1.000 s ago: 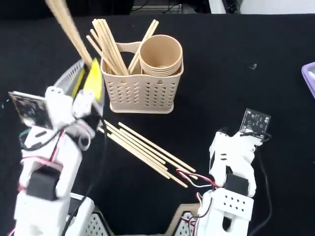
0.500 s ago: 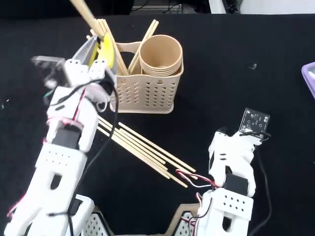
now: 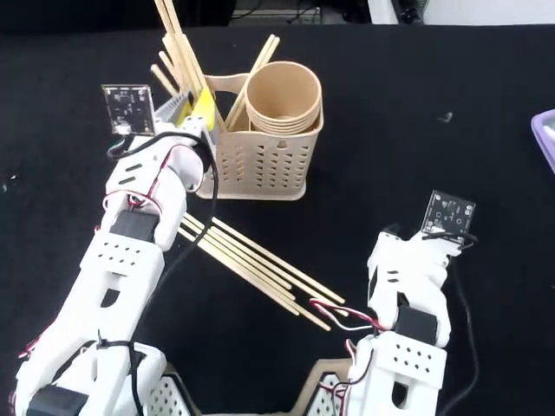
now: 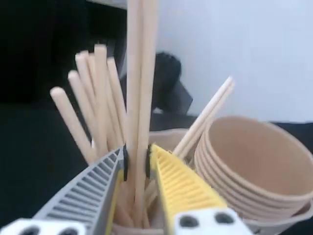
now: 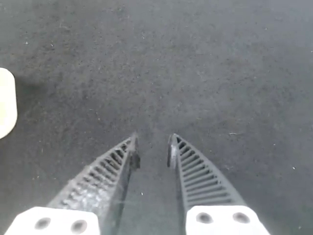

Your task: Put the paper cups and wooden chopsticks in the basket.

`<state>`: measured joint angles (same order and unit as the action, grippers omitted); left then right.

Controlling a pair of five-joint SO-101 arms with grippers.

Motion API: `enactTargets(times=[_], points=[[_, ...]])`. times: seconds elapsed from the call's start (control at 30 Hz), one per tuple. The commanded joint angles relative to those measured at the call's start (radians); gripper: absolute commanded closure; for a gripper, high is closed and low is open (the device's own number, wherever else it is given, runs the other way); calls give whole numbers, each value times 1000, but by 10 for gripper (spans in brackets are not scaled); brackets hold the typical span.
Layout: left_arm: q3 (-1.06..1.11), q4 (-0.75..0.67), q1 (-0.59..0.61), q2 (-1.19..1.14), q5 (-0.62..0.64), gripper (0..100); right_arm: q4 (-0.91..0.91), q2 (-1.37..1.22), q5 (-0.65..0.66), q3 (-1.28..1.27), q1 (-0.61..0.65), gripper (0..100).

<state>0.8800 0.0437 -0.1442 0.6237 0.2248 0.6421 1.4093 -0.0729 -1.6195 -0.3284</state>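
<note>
High view: left hand [image 3: 196, 106] clamps a pair of chopsticks [image 3: 172, 30] at the basket [image 3: 260, 169]

High view shows the beige slotted basket upright toward the far side of the black tabletop [image 3: 434, 113]. Its right compartment holds a nested stack of paper cups [image 3: 283, 94], open end up. Its left compartment holds a bunch of standing chopsticks [image 4: 100, 88] that fan outward. Two of them lean across toward the cups.

The left hand sits just over the left compartment. Its grey and yellow fingers are pressed onto the pair of chopsticks, which lie side by side between them and stand almost upright. The upper ends rise well above the basket rim. The lower ends pass down between the fingers into the bunch, but I cannot tell whether they touch the bottom.

Several loose chopsticks [image 3: 260, 264] lie on the tabletop in front of the basket. They are roughly parallel, in a slanted row between the two arms.

The right hand [image 5: 151, 149] is at the near right of the tabletop, well apart from the basket. Its fingers stand slightly apart with nothing between them and point at bare black surface. A pale shape [image 5: 6, 103] sits at the edge of the right wrist view, and I cannot tell what it is. A purple thing [image 3: 546, 139] shows at the tabletop's right edge.
</note>
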Motion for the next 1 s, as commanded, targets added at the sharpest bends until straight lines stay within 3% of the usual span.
enactTargets(times=[0.0,0.2,0.4,0.63,0.73,0.83,0.97], points=[[-97,117,-2,6,9,859,-25,19,0,-1,11,893],[-252,292,-2,14,8,859,-25,19,0,-1,11,893],[-380,621,90,147,5,859,-25,19,2,-1,11,893],[-291,980,321,394,-216,856,-17,19,6,2,8,893],[-68,908,450,457,-324,855,-9,19,101,4,9,893],[150,778,535,454,-331,855,46,19,147,25,12,893],[320,686,529,374,-301,855,167,19,157,130,51,893]])
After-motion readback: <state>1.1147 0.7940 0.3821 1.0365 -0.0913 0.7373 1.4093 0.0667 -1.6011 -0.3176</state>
